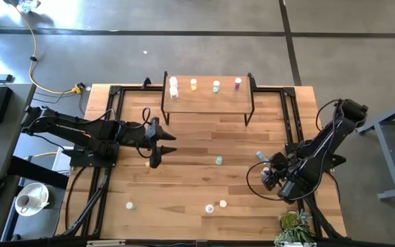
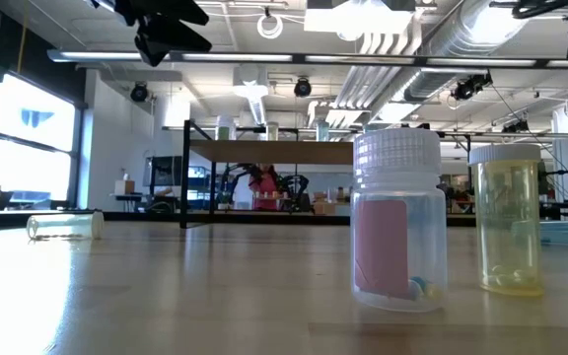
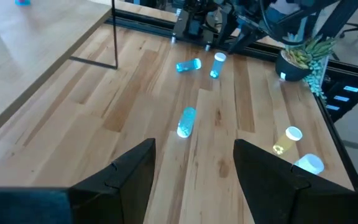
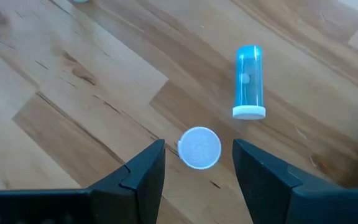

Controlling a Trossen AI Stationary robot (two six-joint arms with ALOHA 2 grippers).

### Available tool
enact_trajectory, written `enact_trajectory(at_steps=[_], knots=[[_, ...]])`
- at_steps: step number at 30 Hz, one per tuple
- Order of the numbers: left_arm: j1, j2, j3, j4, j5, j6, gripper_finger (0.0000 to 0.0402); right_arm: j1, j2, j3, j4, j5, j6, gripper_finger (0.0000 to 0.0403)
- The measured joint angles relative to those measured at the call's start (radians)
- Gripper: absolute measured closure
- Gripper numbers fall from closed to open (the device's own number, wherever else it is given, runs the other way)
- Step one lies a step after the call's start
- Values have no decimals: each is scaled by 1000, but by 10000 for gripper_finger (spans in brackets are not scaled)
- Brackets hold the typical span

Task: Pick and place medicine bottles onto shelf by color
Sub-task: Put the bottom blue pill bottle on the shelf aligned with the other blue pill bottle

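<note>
- The left gripper point(image 1: 154, 162) hangs over the desk's point(image 1: 184, 199) left-centre with jaws half open and empty, a yellow bottle point(image 1: 147, 164) just beside it.
- The right gripper point(image 4: 194, 163) sits near the desk's right edge, jaws parted around an upright white-capped bottle point(image 4: 199, 148) without touching; a blue bottle point(image 4: 249, 82) lies nearby.
- Five bottles stand on the shelf point(image 1: 208, 100) at the far edge.
- Bare wood lies between the arms, apart from a few bottles point(image 1: 219, 160).
</note>
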Motion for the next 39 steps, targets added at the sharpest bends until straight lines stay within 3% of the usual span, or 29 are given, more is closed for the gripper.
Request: enact_trajectory(at_steps=[12, 24, 33, 39], knots=[[0, 0, 0, 0, -17, 0, 195, 13, 6, -69, 75, 3, 10, 224], [0, 0, 0, 0, -19, 0, 195, 12, 113, -84, 108, 3, 13, 226], [0, 0, 0, 0, -19, 0, 195, 12, 120, -84, 118, 3, 12, 295], [0, 0, 0, 0, -19, 0, 195, 12, 120, -84, 129, 3, 12, 303]])
